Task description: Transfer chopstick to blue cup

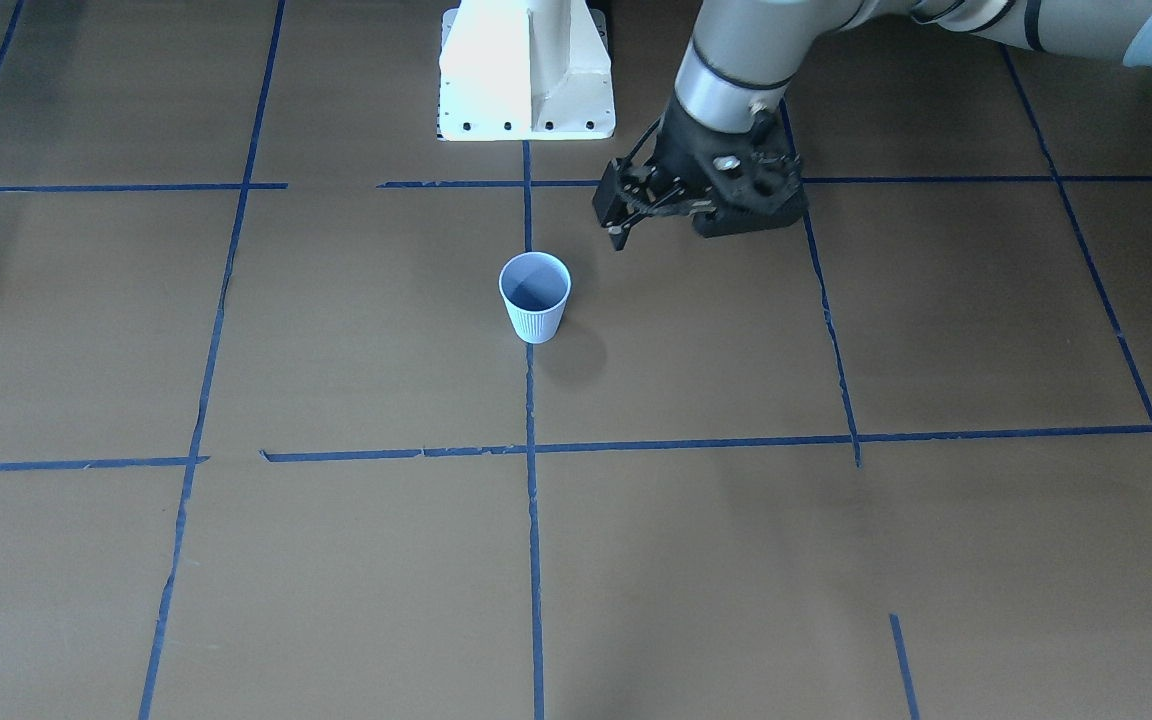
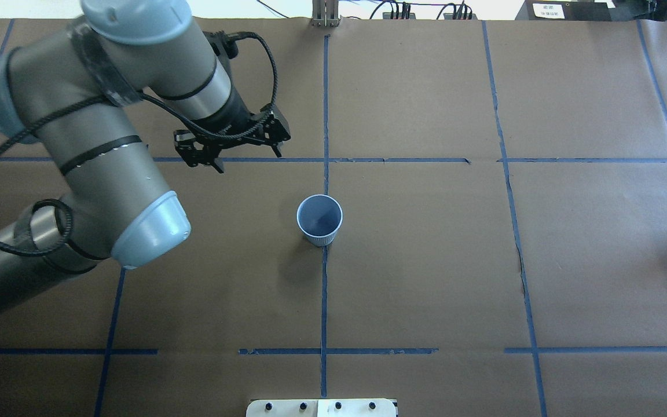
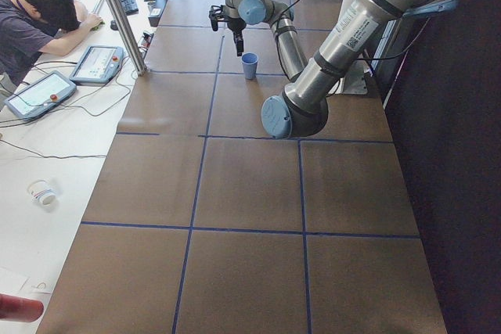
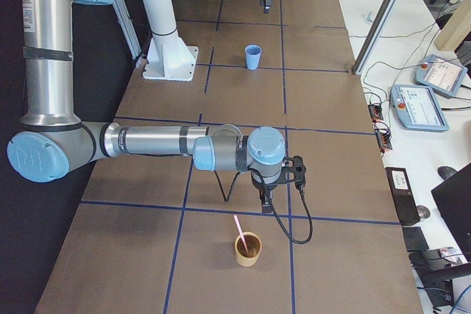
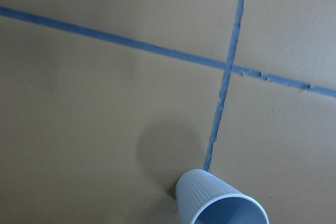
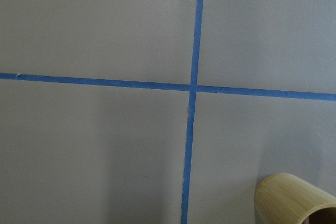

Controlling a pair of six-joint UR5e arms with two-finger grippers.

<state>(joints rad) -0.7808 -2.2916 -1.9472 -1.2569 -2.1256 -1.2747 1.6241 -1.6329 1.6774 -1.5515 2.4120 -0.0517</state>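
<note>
The blue cup (image 2: pixel 319 220) stands upright and empty at the table's middle, on a blue tape line; it also shows in the front view (image 1: pixel 534 297) and at the bottom of the left wrist view (image 5: pixel 220 203). My left gripper (image 2: pixel 249 161) is open and empty, hovering beyond and to the left of the cup. The pink chopstick (image 4: pixel 239 226) leans in a bamboo cup (image 4: pixel 248 249) at the table's far right end. My right gripper (image 4: pixel 266 200) hangs just beside that bamboo cup; I cannot tell whether it is open or shut. The bamboo cup's rim shows in the right wrist view (image 6: pixel 294 200).
The white robot pedestal (image 1: pixel 526 70) stands at the table's robot side. Blue tape lines grid the brown table (image 2: pixel 426 278). An operator (image 3: pixel 39 21) sits at a side desk with tablets (image 4: pixel 434 104).
</note>
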